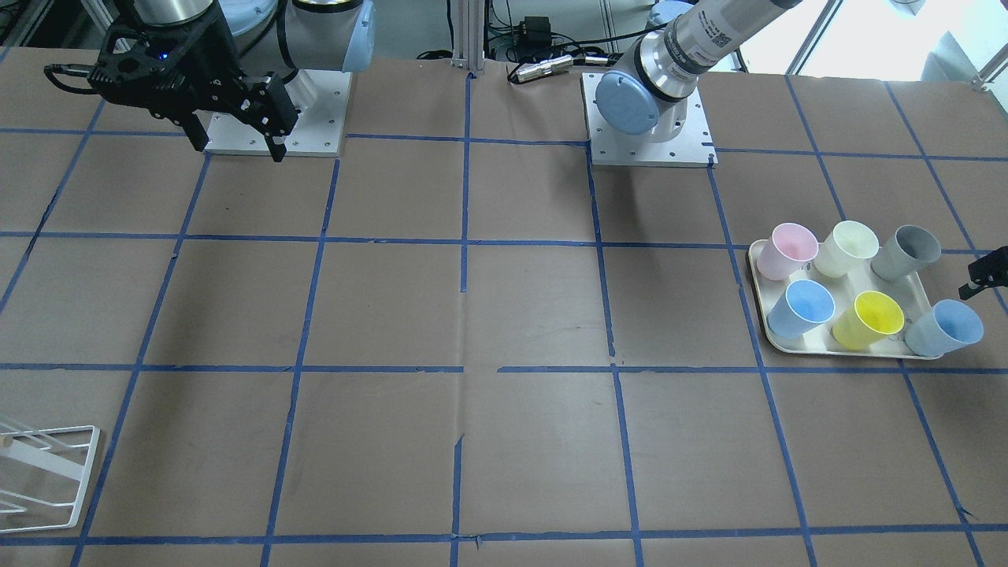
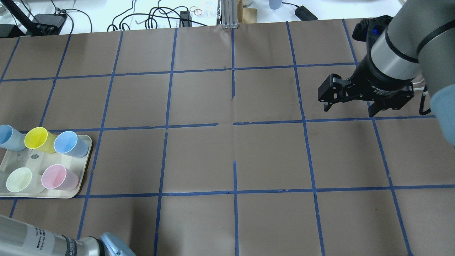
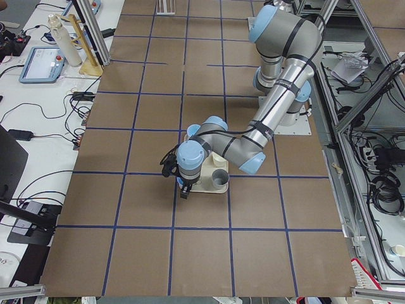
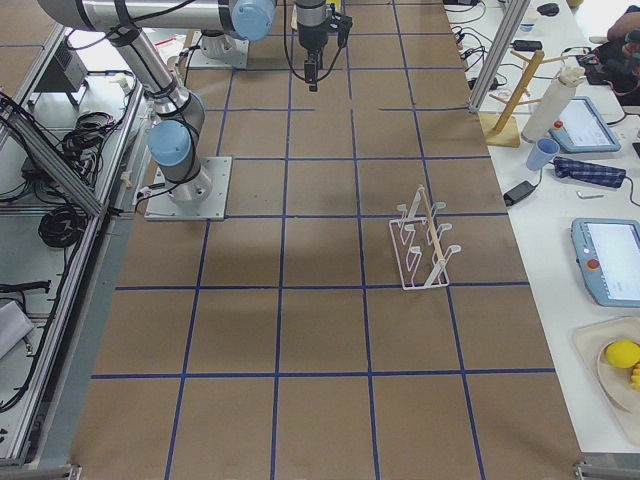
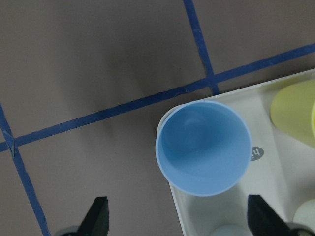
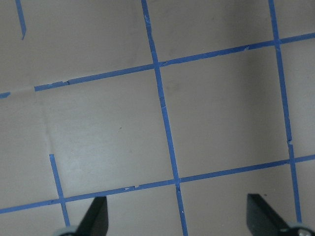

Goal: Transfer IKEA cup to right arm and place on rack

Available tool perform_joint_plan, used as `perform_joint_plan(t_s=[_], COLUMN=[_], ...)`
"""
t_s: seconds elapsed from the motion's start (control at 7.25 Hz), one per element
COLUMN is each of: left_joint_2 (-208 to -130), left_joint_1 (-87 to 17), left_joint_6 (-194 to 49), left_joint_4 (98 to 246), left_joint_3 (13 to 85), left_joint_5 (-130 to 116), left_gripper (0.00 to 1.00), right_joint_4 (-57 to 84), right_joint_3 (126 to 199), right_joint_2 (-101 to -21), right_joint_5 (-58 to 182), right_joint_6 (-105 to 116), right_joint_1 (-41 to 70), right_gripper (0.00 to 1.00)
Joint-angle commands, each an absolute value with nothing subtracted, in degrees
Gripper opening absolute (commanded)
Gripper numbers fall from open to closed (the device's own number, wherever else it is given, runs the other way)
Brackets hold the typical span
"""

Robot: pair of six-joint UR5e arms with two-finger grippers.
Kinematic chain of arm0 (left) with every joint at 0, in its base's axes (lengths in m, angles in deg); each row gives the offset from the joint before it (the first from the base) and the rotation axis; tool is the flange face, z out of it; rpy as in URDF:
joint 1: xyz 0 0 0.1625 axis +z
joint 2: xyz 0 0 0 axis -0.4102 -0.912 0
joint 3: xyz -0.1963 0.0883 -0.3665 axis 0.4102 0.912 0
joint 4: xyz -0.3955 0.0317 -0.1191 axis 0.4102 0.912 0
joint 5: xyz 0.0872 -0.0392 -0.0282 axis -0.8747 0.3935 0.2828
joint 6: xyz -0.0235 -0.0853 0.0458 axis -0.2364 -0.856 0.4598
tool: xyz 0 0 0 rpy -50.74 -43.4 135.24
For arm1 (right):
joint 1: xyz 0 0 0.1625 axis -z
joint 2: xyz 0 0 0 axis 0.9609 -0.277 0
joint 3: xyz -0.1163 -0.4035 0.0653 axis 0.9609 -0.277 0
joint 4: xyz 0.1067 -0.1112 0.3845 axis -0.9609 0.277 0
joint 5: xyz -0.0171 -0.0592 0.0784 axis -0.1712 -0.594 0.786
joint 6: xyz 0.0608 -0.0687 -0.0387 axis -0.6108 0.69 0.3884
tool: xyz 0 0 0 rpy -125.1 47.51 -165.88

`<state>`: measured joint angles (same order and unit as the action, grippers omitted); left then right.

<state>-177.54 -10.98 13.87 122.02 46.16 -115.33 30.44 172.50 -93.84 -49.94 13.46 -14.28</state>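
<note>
The IKEA cup (image 1: 945, 329) is pale blue and leans at the corner of the cream tray (image 1: 762, 277); it also shows in the overhead view (image 2: 9, 137). My left gripper (image 5: 179, 220) is open and empty just above it, with the cup's mouth (image 5: 202, 147) a little ahead of the fingertips. My right gripper (image 2: 348, 107) is open and empty, above bare table near its own base (image 1: 236, 146). The white wire rack (image 4: 422, 245) stands far from both grippers and shows at the corner of the front view (image 1: 39, 472).
The tray also holds a brighter blue cup (image 1: 802, 309), a yellow cup (image 1: 868, 320), a pink cup (image 1: 787, 250), a cream cup (image 1: 846, 248) and a grey cup (image 1: 907, 252). Brown paper with blue tape lines covers the table (image 2: 234, 156).
</note>
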Motion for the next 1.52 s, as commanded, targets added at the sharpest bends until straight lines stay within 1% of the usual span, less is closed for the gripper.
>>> perform_joint_plan(t_s=[0.0,0.41,0.55,0.69,0.97,1.1,1.24,1.38], left_joint_2=[-179.3,-181.1,-181.8,-182.5,-182.4,-182.4,-182.2,-181.5], left_joint_1=[-12.2,-13.3,-13.1,-13.1,-13.4,-13.4,-13.4,-13.4], left_joint_6=[11.1,7.9,8.1,8.1,7.5,7.5,7.5,7.3], left_joint_4=[119.1,119.0,118.8,119.7,121.0,121.0,121.8,123.7], left_joint_3=[45.8,45.7,45.0,43.6,43.5,43.5,43.5,43.5], left_joint_5=[-119.5,-119.3,-119.2,-119.3,-119.4,-119.4,-119.4,-119.3], left_gripper=[1.00,1.00,0.98,0.74,0.21,0.04,0.00,0.00], right_joint_4=[30.4,30.4,30.5,30.7,30.8,30.9,30.7,30.8], right_joint_3=[172.5,172.5,172.5,172.5,172.5,172.5,172.5,172.5], right_joint_2=[-93.9,-93.9,-93.8,-93.8,-93.8,-93.8,-93.8,-93.8], right_joint_5=[-50.0,-49.8,-49.9,-49.6,-49.8,-49.3,-49.2,-49.6], right_joint_6=[13.4,13.2,13.2,13.2,13.4,13.3,13.3,13.4], right_joint_1=[-14.3,-14.3,-14.3,-14.3,-14.2,-14.3,-14.3,-14.2], right_gripper=[1.00,1.00,1.00,1.00,1.00,1.00,1.00,1.00])
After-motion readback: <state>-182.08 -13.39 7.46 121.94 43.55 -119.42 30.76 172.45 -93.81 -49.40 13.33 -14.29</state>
